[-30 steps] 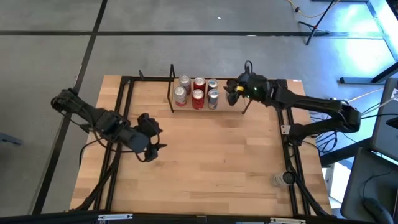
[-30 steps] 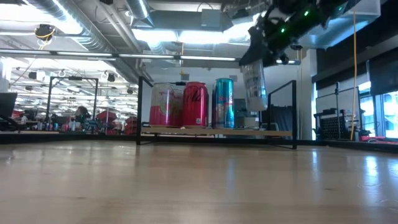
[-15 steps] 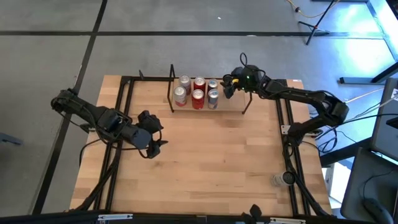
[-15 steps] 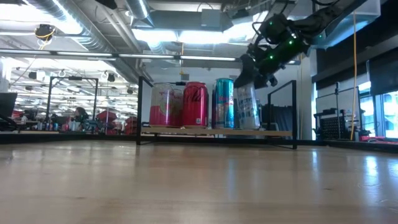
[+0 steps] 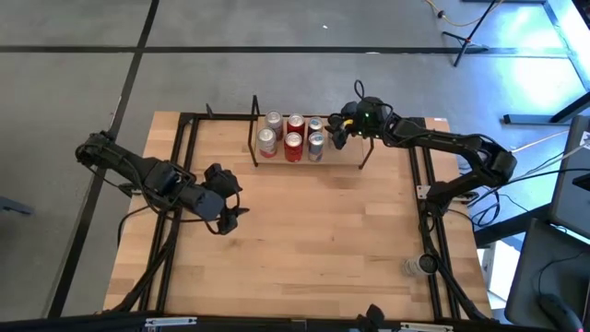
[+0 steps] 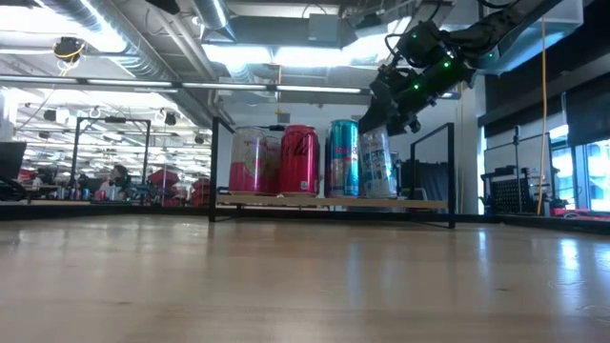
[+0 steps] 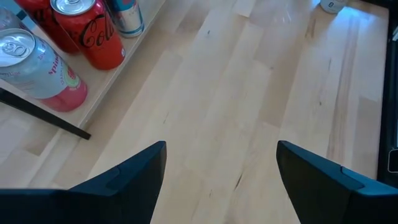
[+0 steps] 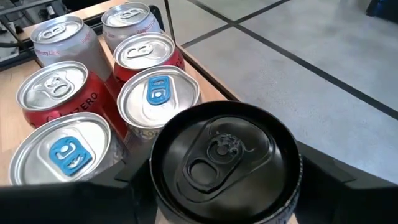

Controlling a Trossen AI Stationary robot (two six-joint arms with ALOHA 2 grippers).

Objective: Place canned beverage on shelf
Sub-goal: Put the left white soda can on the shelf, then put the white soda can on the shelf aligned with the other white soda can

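Light wood fills your table [image 5: 304, 240], and the shelf [image 5: 343, 162] sits at its far edge with six cans [image 5: 293, 138] grouped at one end. Your right hand [image 5: 339, 130] is over the shelf, opening around a black-topped can [image 8: 224, 155] that stands just beside the group, looking set on the board. Your left hand [image 7: 221, 171] waits wide apart and empty above bare table, well away.
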